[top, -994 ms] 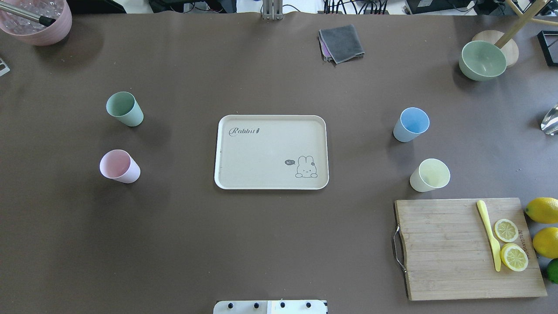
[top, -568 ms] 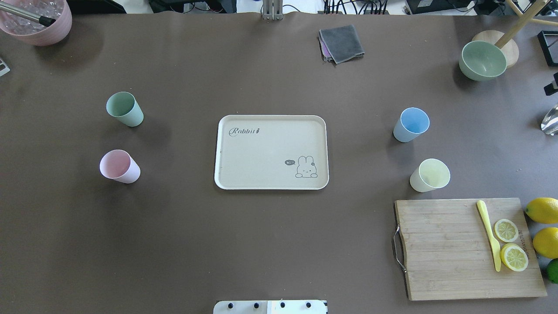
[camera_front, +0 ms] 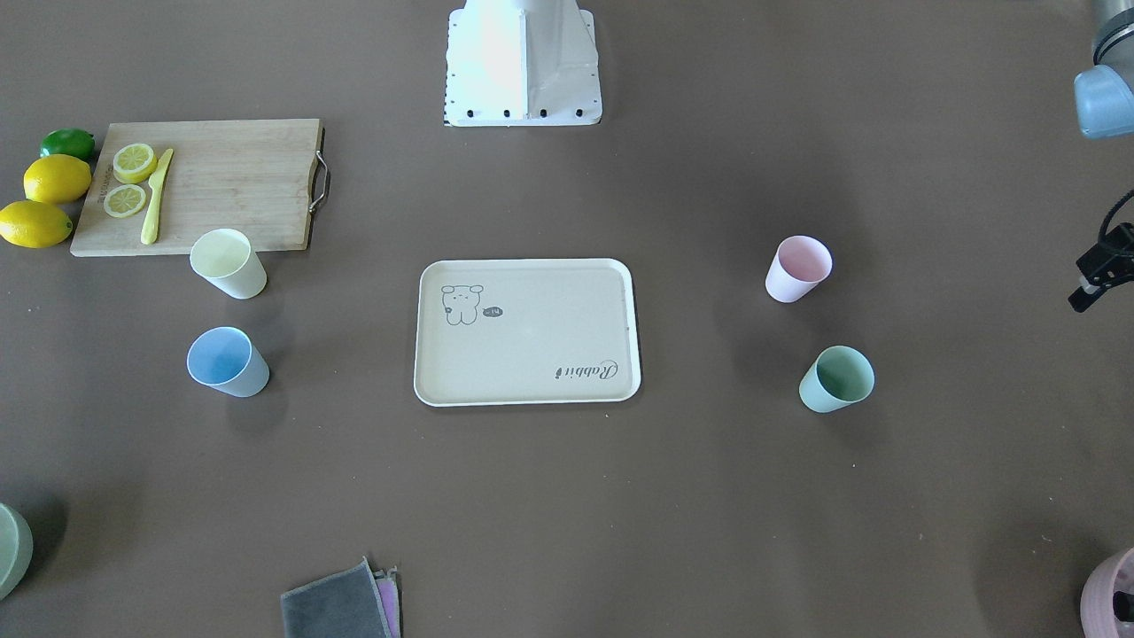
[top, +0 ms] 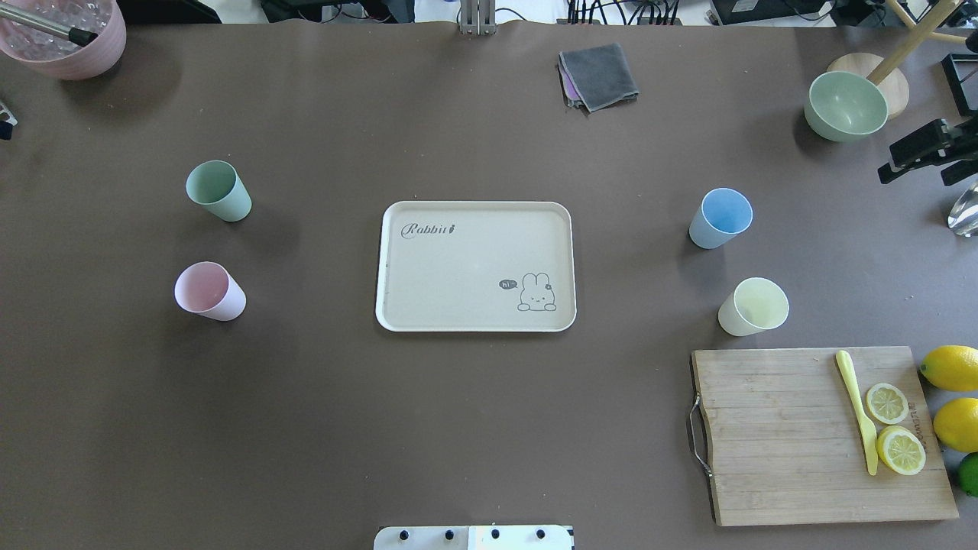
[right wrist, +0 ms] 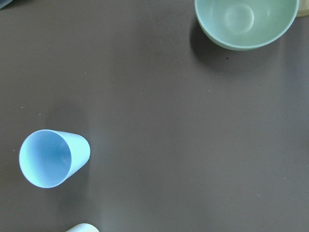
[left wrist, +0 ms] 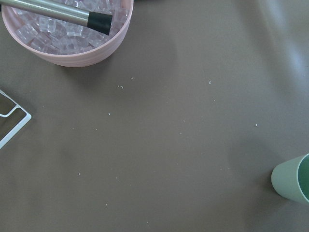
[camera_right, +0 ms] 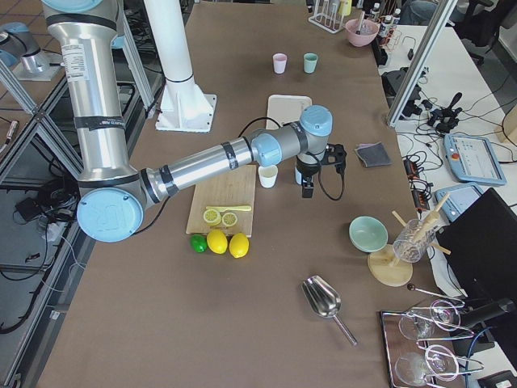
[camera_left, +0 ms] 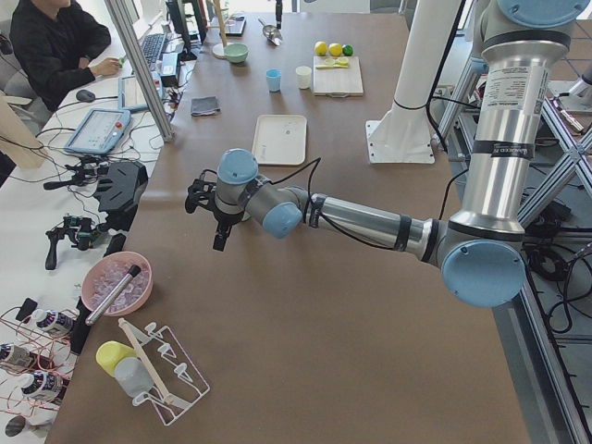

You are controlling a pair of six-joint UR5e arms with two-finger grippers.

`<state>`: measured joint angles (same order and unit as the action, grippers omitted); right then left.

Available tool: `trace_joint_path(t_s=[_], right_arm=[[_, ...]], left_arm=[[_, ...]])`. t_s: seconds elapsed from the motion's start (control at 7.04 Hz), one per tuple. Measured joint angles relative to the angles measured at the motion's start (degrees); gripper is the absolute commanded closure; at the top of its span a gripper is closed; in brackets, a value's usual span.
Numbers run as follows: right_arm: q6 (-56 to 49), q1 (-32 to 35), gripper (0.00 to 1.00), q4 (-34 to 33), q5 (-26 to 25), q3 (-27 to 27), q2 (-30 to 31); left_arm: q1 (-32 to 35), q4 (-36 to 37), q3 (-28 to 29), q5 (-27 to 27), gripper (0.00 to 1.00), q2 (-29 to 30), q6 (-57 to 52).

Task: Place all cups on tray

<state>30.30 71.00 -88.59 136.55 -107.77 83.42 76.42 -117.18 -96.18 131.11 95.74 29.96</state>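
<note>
The cream tray point(top: 428, 305) lies mid-table with nothing on it. The mint green cup point(top: 218, 190) and pink cup point(top: 209, 291) stand upright to its left, the light blue cup point(top: 720, 218) and pale yellow cup point(top: 753, 306) to its right. My right gripper point(top: 913, 179) hangs at the right edge, beyond the blue cup, fingers apart and empty. Its wrist view shows the blue cup point(right wrist: 53, 157) at lower left. My left gripper point(camera_front: 1083, 294) is high at the table's left end; its fingers are mostly cut off. Its wrist view catches the mint cup point(left wrist: 292, 183).
A mauve pot of ice with a muddler point(top: 65, 38) sits far left. A sage bowl point(top: 844, 105) and a grey cloth point(top: 598, 75) sit at the far side. A cutting board point(top: 779, 435) with a yellow knife and lemon slices lies near right, lemons point(top: 951, 367) beside it.
The right gripper has come into the overhead view from the right edge, moving left. A dark bit of the left arm now shows at the left edge. Cups and tray have not moved.
</note>
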Motion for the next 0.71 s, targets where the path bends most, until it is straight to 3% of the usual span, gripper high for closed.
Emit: trace_joint_path(t_s=[0.28,0.71], right_arm=[[8.14,-6.14,0.0,5.44,-1.32,-4.15,1.15],[18.83,-15.05,0.0,14.48,-7.43,-4.65,6.9]], left_arm=[[-0.25,-1.15,-0.59,-0.06,0.02,-0.95,1.18],[-0.3,-1.46,-0.6,-0.84,0.02,-1.32,1.6]])
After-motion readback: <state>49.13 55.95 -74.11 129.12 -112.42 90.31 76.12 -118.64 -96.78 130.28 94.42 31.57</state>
